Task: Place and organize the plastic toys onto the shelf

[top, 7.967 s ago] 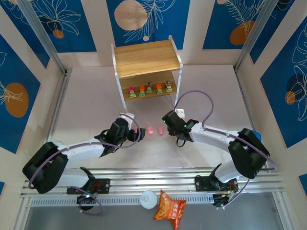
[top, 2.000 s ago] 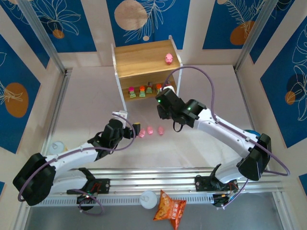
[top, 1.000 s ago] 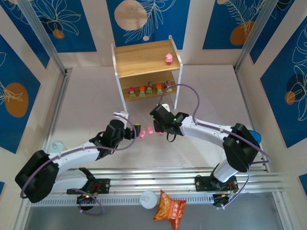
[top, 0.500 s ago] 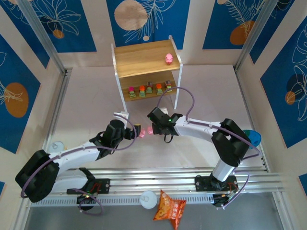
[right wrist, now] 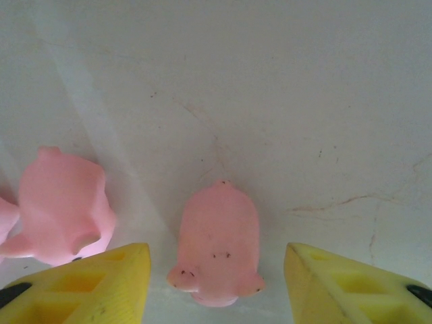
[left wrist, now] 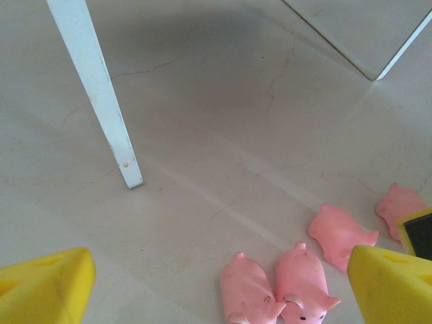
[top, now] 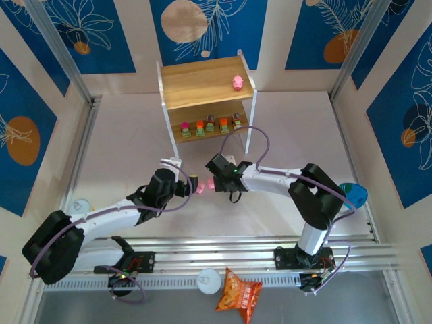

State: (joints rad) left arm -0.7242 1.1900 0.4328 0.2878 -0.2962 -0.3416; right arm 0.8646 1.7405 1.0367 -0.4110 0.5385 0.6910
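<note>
One pig (top: 237, 82) sits at the right end of the shelf's (top: 202, 84) top board, and five blocks (top: 210, 125) stand in a row on the lower board. That part looks done to me. What's left is the loose pigs (left wrist: 300, 283): I count four, lying close together on the table (top: 135, 135) in front of the shelf and apart from it.

My right gripper (right wrist: 214, 280) is down over one of them, the near pig (right wrist: 219, 243). The jaws are parted, with a yellow finger on either side and a gap to each — straddling it, not pinching. A neighbour pig (right wrist: 64, 206) lies just beside one finger. My left gripper (left wrist: 219, 273) is spread wide and holds nothing. It is low over the table, with the cluster next to one finger and a white shelf leg (left wrist: 101, 94) ahead.

I'd call the task short of halfway: one pig is up and four are left to lift.

The table is pale and matte, with hairline cracks and faint scuffs — flat, with nothing to snag on. Around it are cream walls with blue leaf-pattern panels (top: 209, 23). A snack bag (top: 237, 291) lies beyond the rail (top: 216, 246) by the arm bases.
</note>
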